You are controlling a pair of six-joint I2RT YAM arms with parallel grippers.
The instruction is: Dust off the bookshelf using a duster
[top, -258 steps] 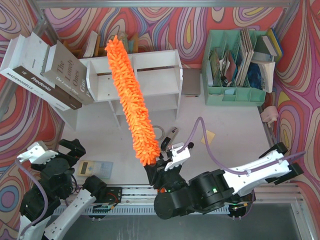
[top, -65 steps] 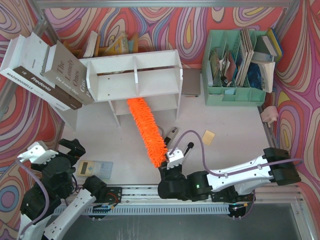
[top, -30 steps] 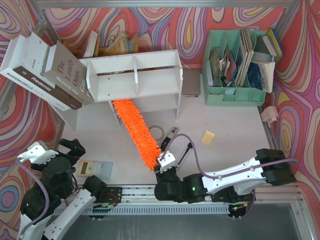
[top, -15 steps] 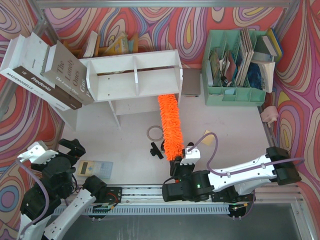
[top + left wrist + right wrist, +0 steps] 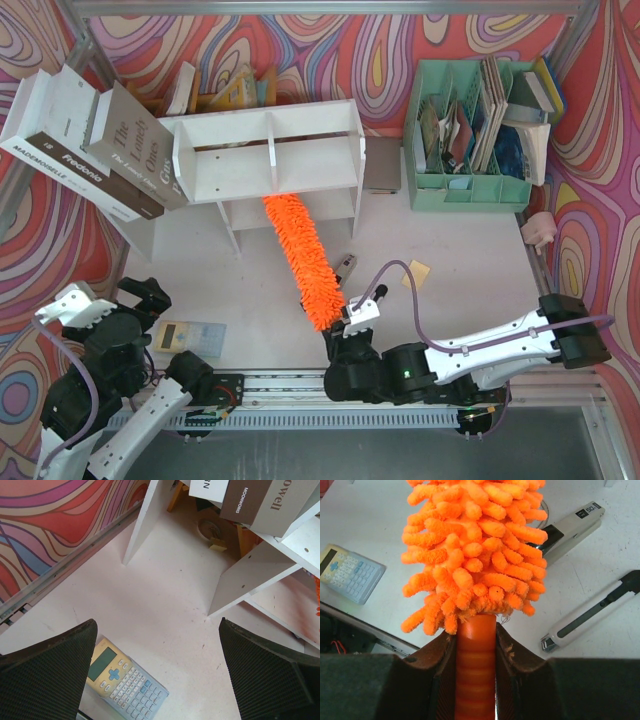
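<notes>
1. While the right gripper (image 5: 475,647) squeezes the thin orange handle tight, the duster (image 5: 477,555) sticks out in front of it, fat, fluffy and bright orange.
2. Close by its fluff lie a silver and black tool (image 5: 572,526) and a long cutter (image 5: 594,611) on the right, and a calculator (image 5: 349,573) on the left, all on the white table (image 5: 470,260).
3. The left gripper (image 5: 159,650) hangs near the calculator, fingers wide apart, holding nothing.
4. Farther off, the duster slants up and left, and its tip pokes into the bottom tier of the bookshelf (image 5: 300,125).
5. Big books (image 5: 90,140) lean at its left; a green file holder (image 5: 470,190) stands well to the right.
</notes>
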